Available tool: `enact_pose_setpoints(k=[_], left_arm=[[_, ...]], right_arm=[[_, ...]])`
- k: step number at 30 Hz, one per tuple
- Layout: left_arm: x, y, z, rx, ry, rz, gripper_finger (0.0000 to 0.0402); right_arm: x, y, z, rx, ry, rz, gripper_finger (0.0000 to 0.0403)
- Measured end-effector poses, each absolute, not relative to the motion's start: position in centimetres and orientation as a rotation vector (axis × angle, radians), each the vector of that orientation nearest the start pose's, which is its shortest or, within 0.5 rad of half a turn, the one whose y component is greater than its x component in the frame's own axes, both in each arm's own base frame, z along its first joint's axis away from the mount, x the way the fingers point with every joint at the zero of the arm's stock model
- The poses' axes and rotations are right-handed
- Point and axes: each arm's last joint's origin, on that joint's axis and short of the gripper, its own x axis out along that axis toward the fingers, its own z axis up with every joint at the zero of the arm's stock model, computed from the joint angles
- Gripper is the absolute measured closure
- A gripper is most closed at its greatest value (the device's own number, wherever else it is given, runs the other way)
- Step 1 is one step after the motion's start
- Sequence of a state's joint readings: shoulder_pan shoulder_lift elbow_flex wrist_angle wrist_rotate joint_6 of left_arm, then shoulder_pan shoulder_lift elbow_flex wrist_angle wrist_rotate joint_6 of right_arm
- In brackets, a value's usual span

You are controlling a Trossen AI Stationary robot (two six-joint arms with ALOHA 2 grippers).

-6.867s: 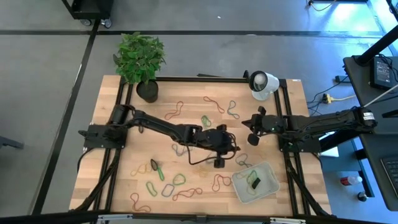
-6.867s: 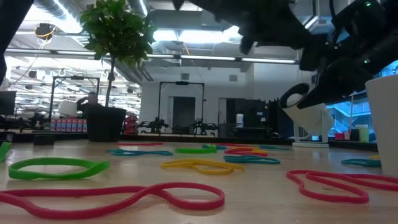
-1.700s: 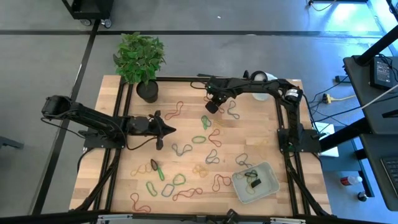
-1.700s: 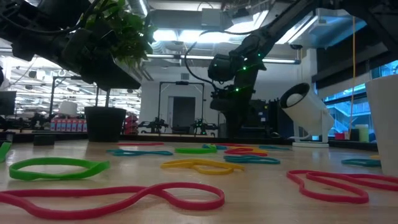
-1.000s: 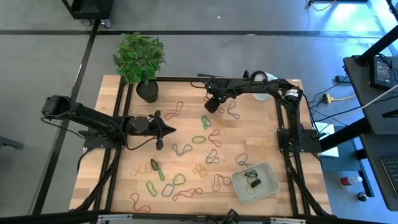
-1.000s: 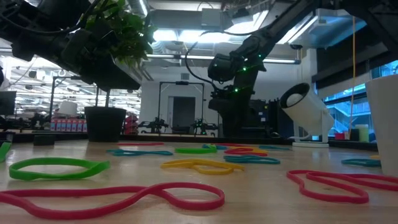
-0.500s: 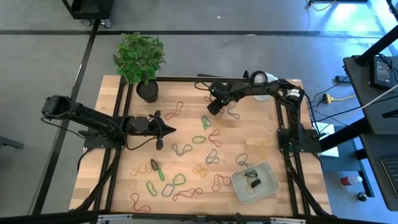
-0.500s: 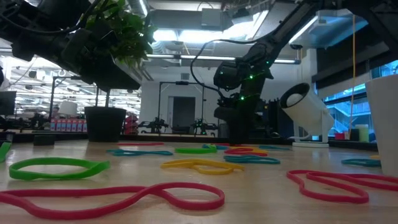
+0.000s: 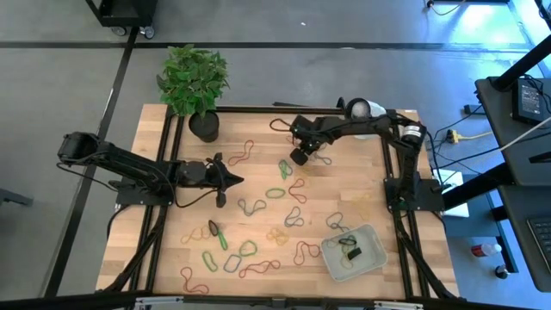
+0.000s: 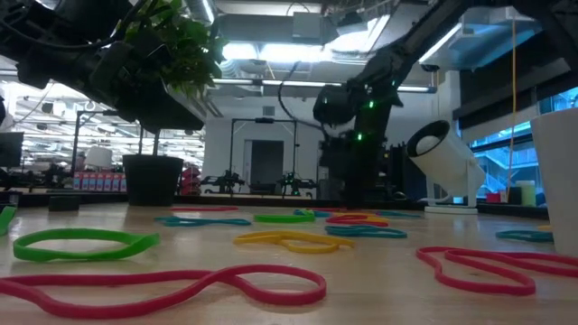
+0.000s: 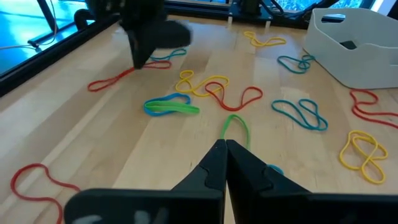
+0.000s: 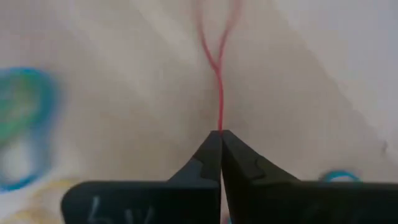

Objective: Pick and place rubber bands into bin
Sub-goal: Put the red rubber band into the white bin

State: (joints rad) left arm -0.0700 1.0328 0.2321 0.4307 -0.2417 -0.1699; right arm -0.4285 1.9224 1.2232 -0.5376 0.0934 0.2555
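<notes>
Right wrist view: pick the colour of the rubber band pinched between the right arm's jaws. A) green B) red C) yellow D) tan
B: the right gripper has its jaws shut on a thin red rubber band that runs straight out from the tips over the wooden table.

We count two arms, each with one gripper: the left gripper [image 9: 234,180] and the right gripper [image 9: 299,158]. One bin [image 9: 375,258] sits on the worktop [image 9: 362,185], one potted plant [image 9: 195,82] and one white round device [image 9: 360,112]. Roughly twenty rubber bands [image 9: 275,193] lie loose; a couple more lie in the bin.
</notes>
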Motion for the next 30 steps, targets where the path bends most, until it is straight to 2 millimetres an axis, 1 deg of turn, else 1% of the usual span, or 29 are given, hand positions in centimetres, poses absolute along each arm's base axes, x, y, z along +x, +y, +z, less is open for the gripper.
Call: enact_pose_setpoints(k=[3,5,8,11,14,16,18,22,27,30], left_arm=[[18.8,-0.6,16.1,-0.110,0.350,0.201,0.0398],[18.8,-0.6,16.1,-0.110,0.350,0.201,0.0398],[18.8,-0.6,16.2,-0.110,0.349,0.201,0.0400],[18.8,-0.6,16.2,-0.110,0.346,0.204,0.0399],[18.8,-0.6,16.2,-0.107,0.343,0.203,0.0397],[18.8,-0.6,16.2,-0.104,0.342,0.203,0.0399],[18.8,-0.6,16.3,-0.104,0.338,0.202,0.0400],[18.8,-0.6,16.3,-0.114,0.335,0.203,0.0398],[18.8,-0.6,16.3,-0.115,0.334,0.204,0.0400],[18.8,-0.6,16.3,-0.112,0.333,0.221,0.0399]], right_arm=[[33.3,-14.8,18.1,0.398,1.079,-0.596,0.0399],[33.0,-14.0,19.8,0.373,1.053,-0.592,0.0401],[32.2,-12.3,22.8,0.325,0.995,-0.589,0.0401],[30.8,-10.0,25.7,0.271,0.945,-0.592,0.0401],[28.7,-7.5,28.1,0.250,0.893,-0.592,0.0401],[27.2,-5.5,29.5,0.257,0.849,-0.561,0.0402],[25.5,-3.7,30.1,0.274,0.820,-0.525,0.0402],[22.0,-0.8,30.7,0.338,0.755,-0.464,0.0402],[18.1,2.0,29.4,0.433,0.747,-0.397,0.0403],[16.4,3.2,28.3,0.490,0.752,-0.356,0.0403]])
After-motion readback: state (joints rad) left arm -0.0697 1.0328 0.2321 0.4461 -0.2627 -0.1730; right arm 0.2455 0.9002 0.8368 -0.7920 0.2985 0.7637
